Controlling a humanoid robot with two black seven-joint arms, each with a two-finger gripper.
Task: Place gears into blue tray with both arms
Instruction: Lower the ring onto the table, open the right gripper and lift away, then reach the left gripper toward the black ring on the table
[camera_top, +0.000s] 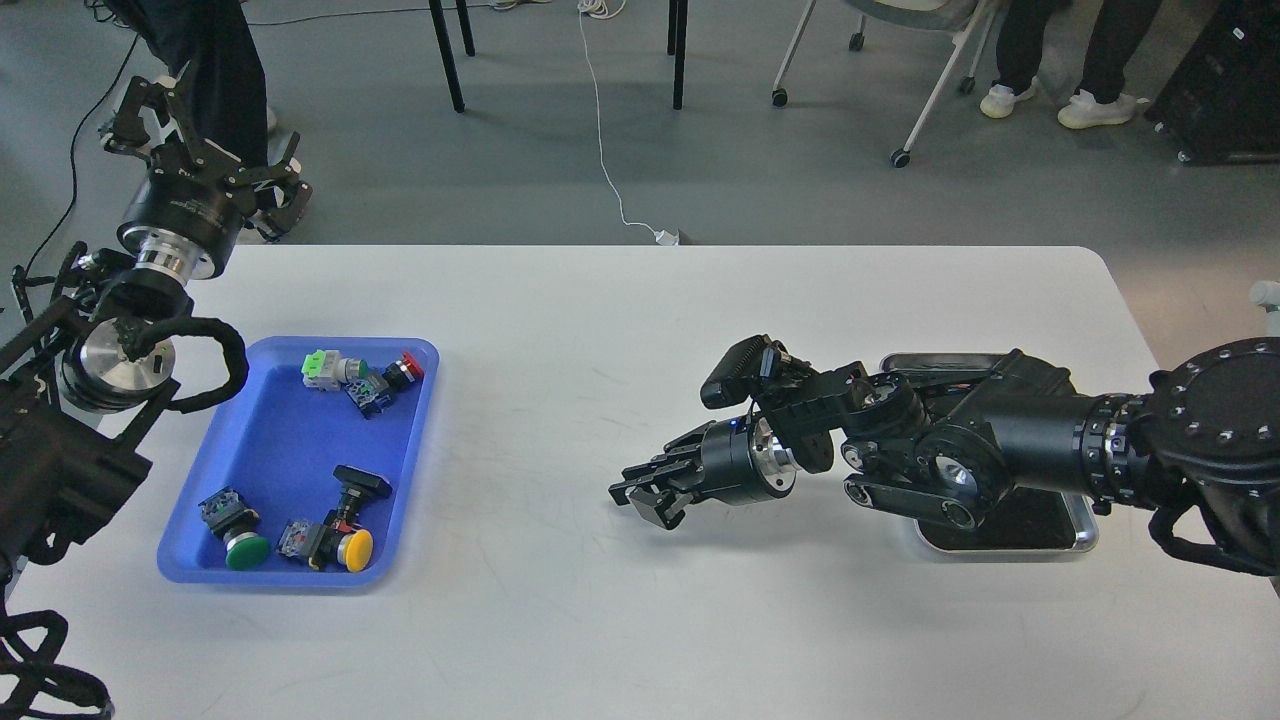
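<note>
The rectangular blue plastic tray with rounded corners sits on the left part of the white rounded-corner table; its upper left corner is partly covered by the left arm's looped black cable sleeve. No small black toothed gear can be made out anywhere in this view, in the tray or on the table. The tray holds five push-button switches, counted: one with a light green body and one with a red cap touching near the far rim, one with a black cap mid-tray, one with a green cap and one with a yellow cap near the front rim. The left claw gripper is raised beyond the table's far left edge, seen dark against a dark trouser leg; its fingers are spread wide open. Small print on its black wrist collar is too fine to read. The right claw gripper hangs low over the bare table centre, pointing left, well apart from the blue tray; fingers look drawn in, but whether they are clenched or grasp anything cannot be told. The shiny steel tray with dark inside is mostly hidden beneath the right arm.
</note>
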